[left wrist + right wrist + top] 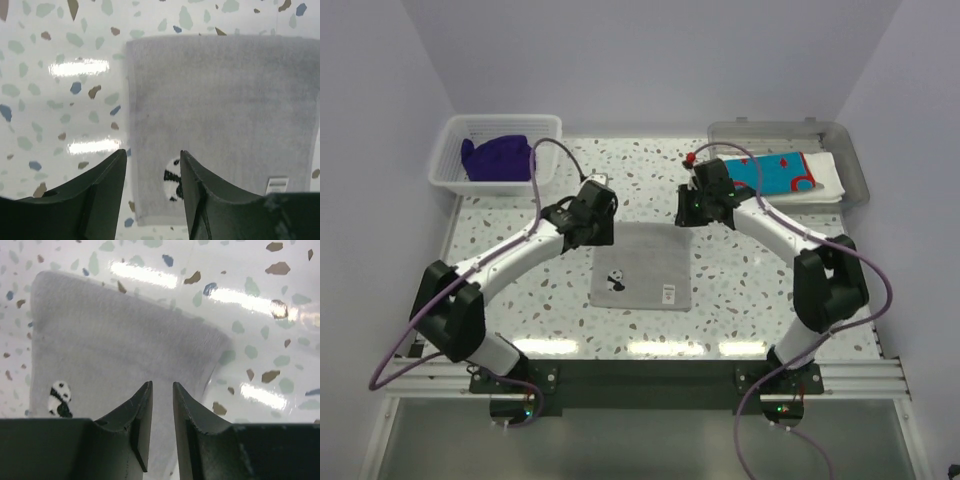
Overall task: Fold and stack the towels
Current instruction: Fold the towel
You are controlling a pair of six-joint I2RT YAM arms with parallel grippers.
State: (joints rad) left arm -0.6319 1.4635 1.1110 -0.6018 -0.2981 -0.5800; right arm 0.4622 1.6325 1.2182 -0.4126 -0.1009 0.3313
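Observation:
A grey towel (642, 268) lies flat on the table's middle, with a small panda emblem (172, 177) and a white label (276, 184). My left gripper (598, 236) hovers over its far left corner, jaws open and empty (153, 155). My right gripper (694, 214) hovers over its far right corner (125, 340), jaws a narrow gap apart with nothing between them (162, 386). A dark purple towel (498, 155) lies in the white basket. A turquoise-and-red towel (775, 172) lies on a white towel (832, 180) in the tray. No mint green towel shows.
The white slatted basket (450, 160) stands at the back left. The clear plastic tray (855, 160) stands at the back right. The speckled table (520, 290) runs to white walls on the left, the right and behind.

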